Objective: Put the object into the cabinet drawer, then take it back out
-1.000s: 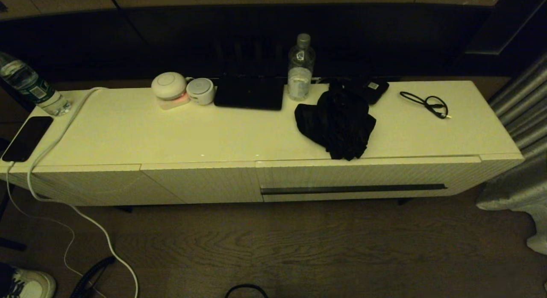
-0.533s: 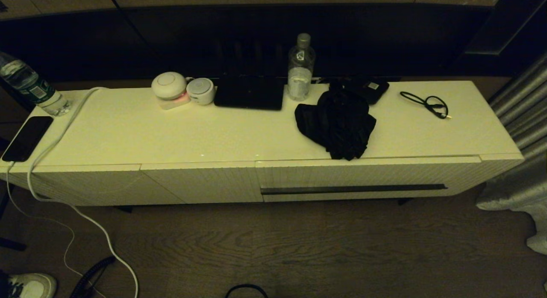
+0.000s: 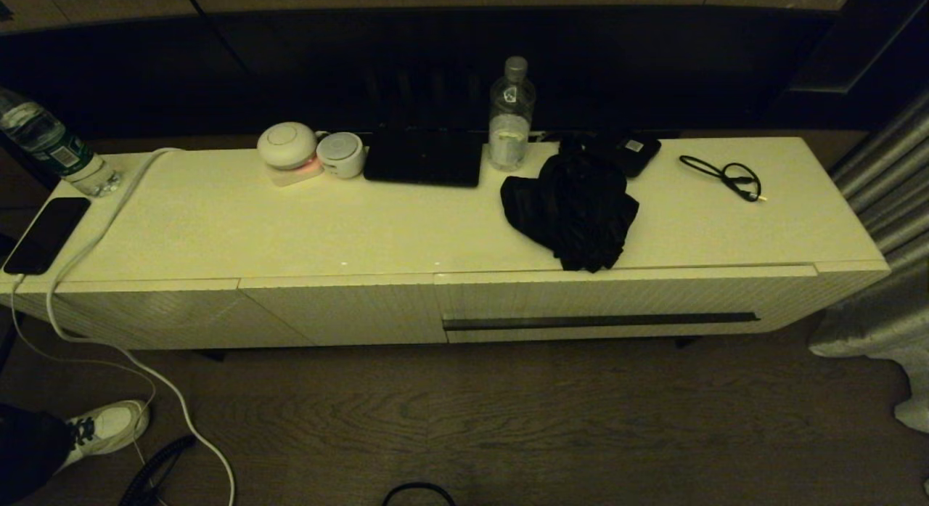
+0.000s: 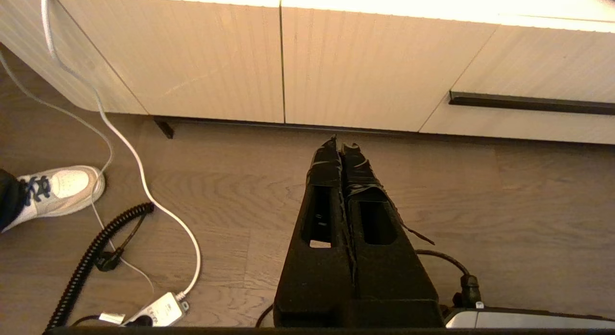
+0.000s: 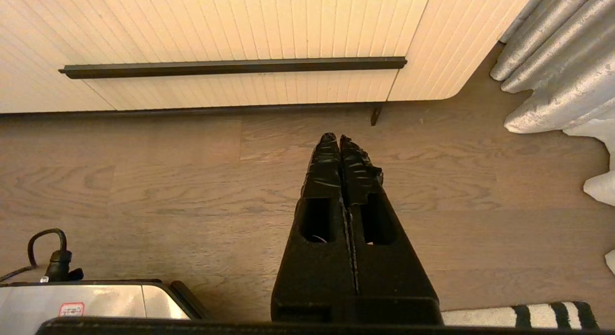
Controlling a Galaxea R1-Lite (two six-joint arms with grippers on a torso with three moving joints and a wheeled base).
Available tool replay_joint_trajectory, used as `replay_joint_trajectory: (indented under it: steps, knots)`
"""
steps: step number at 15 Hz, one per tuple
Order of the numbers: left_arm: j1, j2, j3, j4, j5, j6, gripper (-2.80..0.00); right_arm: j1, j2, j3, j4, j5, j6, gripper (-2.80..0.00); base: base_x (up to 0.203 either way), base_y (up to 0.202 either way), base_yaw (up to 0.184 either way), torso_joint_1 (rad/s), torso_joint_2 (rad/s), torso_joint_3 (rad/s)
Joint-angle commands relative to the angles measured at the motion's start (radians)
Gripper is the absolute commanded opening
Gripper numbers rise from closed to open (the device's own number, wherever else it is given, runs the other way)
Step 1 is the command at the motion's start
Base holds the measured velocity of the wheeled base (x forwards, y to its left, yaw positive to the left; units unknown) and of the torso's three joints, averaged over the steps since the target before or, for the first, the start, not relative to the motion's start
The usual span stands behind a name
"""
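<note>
Starting from the head view: the object [image 3: 571, 210], a black fabric bundle, lies on the cabinet top [image 3: 290, 230], its front edge at the lip directly above the cabinet drawer [image 3: 624, 303], which is closed. Neither arm shows here.

Left wrist view: left gripper [image 4: 340, 147] low over the floor, fingers pressed together, empty.

Right wrist view: right gripper [image 5: 335, 140] likewise together, empty, facing the handle strip [image 5: 233, 67].

Risk: pulling the drawer may snag overhanging folds and drag the bundle off; the water bottle [image 3: 511, 115] beside it could topple.
</note>
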Motion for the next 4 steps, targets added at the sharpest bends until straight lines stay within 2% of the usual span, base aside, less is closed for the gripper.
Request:
replay_joint_trajectory:
  steps: [1,4]
  knots:
    - [0.000,-0.002,0.000,0.000,0.000,-0.001,-2.80,0.000,0.003,0.000,0.001,0.000,0.002,-2.80,0.000,0.000,0.000,0.000,0.00,0.000]
    - [0.000,-0.002,0.000,0.000,0.000,-0.001,-2.80,0.000,0.004,0.000,0.000,0.000,0.002,-2.80,0.000,0.000,0.000,0.000,0.00,0.000]
